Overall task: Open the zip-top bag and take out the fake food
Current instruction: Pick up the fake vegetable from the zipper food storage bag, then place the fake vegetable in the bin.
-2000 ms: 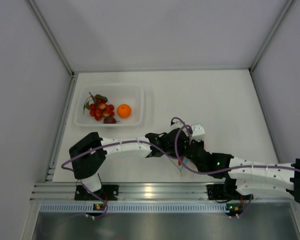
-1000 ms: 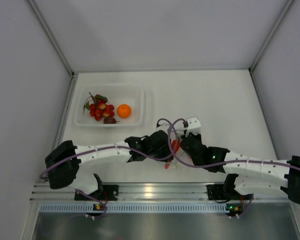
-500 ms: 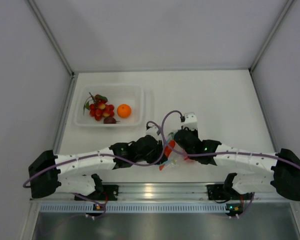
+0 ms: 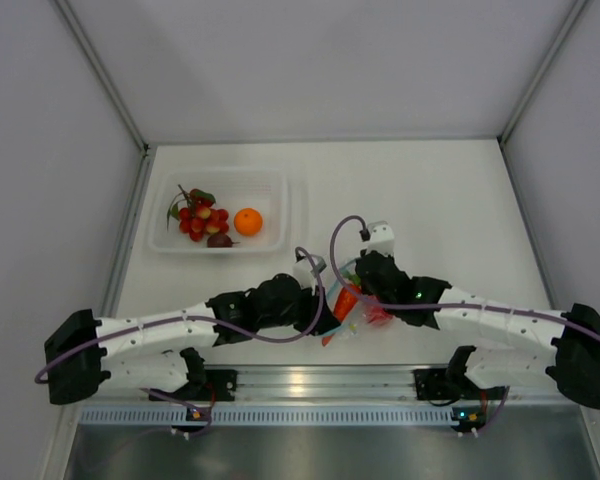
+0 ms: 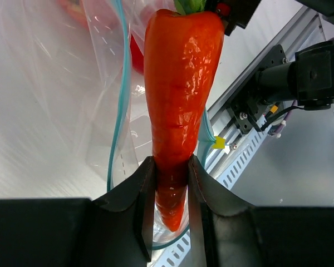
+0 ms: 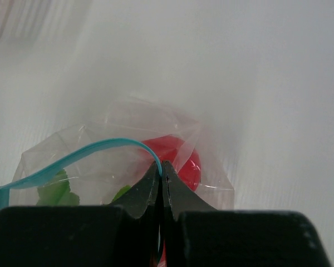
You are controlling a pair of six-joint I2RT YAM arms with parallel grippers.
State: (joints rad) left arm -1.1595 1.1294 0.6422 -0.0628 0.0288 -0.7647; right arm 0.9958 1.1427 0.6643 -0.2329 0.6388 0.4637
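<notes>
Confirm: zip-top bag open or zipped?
Open. The teal strip halves of the zip-top bag stand apart around the carrot in the left end effector; the right end effector pinches one half.

A clear rigid tray [image 4: 280, 188] sits at the far left of the white counter [image 4: 450, 200], close to the left wall [image 4: 40, 180]. Pale panels [image 4: 320, 60] close off the back and right sides too. An aluminium rail [image 4: 300, 381] runs along the near edge, with a perforated strip [image 4: 310, 413] and a dull metal sheet [image 4: 310, 452] below it in the overhead view

Left gripper [image 5: 171, 172] jaws clamp the orange-red carrot [image 5: 181, 83] near its pointed end. The carrot stands upright, green top uppermost. The clear zip-top bag [image 5: 61, 100] lies behind it, with the teal zip strip [image 5: 121, 111] running on either side.
</notes>
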